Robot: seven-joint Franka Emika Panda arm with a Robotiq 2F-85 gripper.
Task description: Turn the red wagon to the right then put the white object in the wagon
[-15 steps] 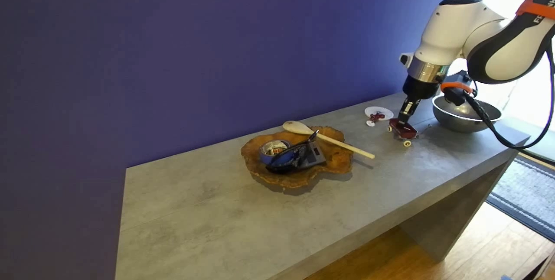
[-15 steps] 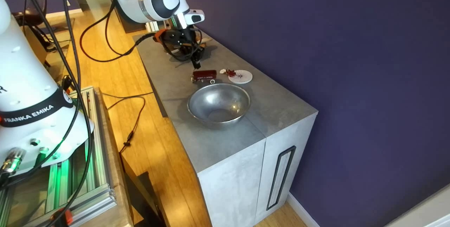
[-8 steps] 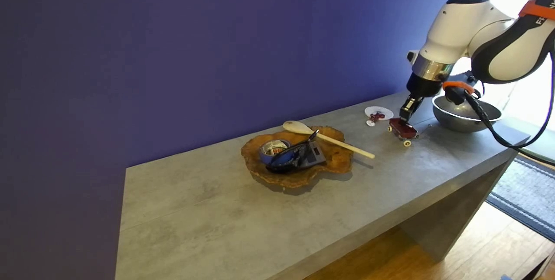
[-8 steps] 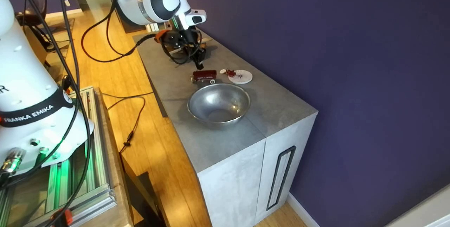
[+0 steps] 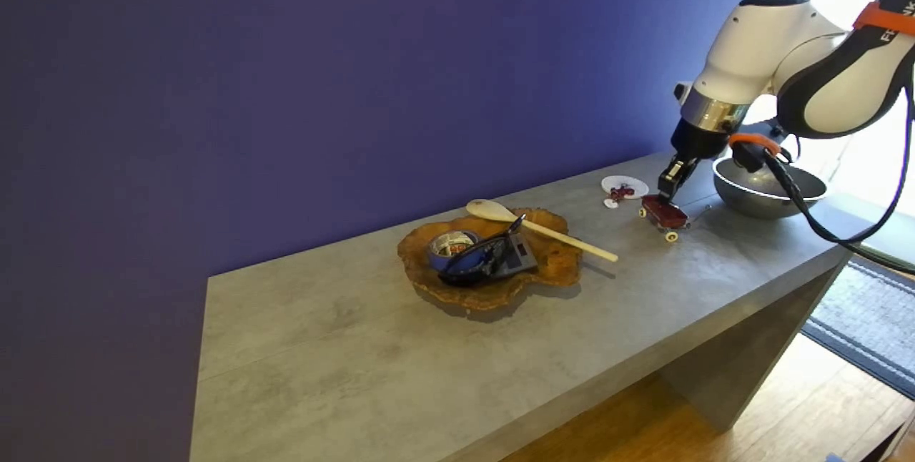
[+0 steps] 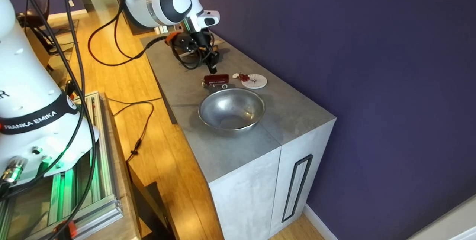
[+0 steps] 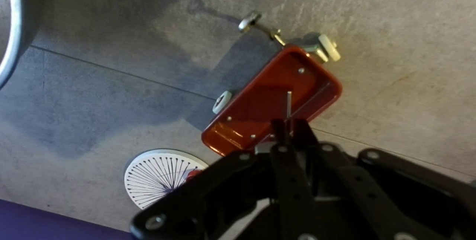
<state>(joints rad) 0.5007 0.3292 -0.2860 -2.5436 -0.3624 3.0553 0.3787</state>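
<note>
The red wagon (image 5: 665,213), a small open box with white wheels, stands on the grey counter in both exterior views (image 6: 216,79). It fills the middle of the wrist view (image 7: 267,95), its inside empty, its metal handle (image 7: 249,20) pointing away from my fingers. My gripper (image 7: 292,123) points down over one long rim of the wagon (image 5: 666,197); contact cannot be told. Its fingertips are close together, with a thin bright line between them. The white object (image 6: 260,80), a white disc with red parts on it, lies flat beside the wagon; my gripper partly hides it in the wrist view (image 7: 148,177).
A metal bowl (image 6: 230,110) stands close to the wagon, its rim at the wrist view's corner (image 7: 15,28). A brown wooden tray (image 5: 411,247) holds tape (image 5: 454,244), a black item (image 5: 468,272) and a wooden spoon (image 5: 565,238). A purple wall (image 5: 429,76) backs the counter.
My gripper has shifted slightly toward the right in both exterior views, rising a little against the wagon in the view with the tray. The wagon and the white object have not moved.
</note>
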